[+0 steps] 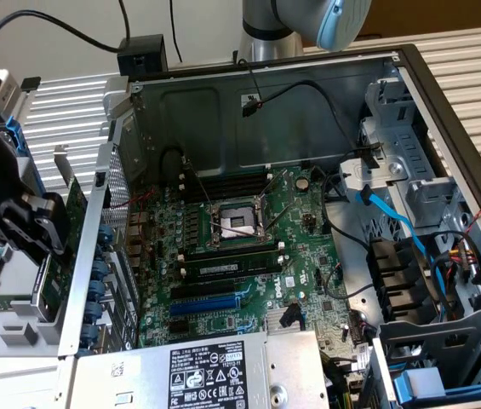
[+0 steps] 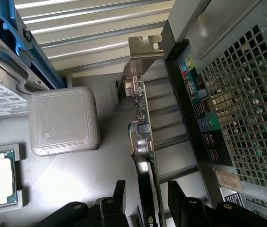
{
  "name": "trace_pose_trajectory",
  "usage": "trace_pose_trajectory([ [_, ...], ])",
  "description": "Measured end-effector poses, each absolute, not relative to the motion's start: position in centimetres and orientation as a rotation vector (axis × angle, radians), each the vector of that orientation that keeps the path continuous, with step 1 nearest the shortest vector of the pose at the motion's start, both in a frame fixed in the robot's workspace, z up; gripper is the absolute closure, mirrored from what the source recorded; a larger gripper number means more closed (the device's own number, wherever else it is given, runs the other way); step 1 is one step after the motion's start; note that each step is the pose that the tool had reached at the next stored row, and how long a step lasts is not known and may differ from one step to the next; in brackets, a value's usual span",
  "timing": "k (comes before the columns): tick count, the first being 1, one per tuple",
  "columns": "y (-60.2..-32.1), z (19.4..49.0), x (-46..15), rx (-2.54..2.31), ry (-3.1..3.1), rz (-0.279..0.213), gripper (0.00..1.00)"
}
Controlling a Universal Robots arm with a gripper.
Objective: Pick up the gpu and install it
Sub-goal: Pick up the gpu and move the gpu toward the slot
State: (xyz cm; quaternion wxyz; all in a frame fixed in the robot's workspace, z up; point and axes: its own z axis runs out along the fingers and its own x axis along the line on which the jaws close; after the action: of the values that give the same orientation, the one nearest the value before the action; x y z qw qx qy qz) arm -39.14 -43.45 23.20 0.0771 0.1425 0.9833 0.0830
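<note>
Straddling thin green gpu (image 2: 143, 128) w/ hand (image 2: 147, 196) spread

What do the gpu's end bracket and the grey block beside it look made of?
End bracket of the gpu: bare sheet metal, probably steel; pale metallic sheen, bent tab. Grey block: likely matte plastic, possibly 3D-printed; fine ribbed surface, rounded corners.

Narrow gap between gpu (image 2: 144, 137) and case (image 2: 246, 85)

The gpu (image 2: 145, 127), a thin green card, stands on edge. Its silver bracket (image 2: 145, 47) lies just beside the computer case (image 2: 228, 94).
</note>
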Motion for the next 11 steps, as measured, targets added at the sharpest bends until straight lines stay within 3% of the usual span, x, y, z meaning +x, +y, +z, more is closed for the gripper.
trace_pose_trajectory([
  [11,-43.4,23.13,-39.13,0.434,2.945,0.253,0.52],
])
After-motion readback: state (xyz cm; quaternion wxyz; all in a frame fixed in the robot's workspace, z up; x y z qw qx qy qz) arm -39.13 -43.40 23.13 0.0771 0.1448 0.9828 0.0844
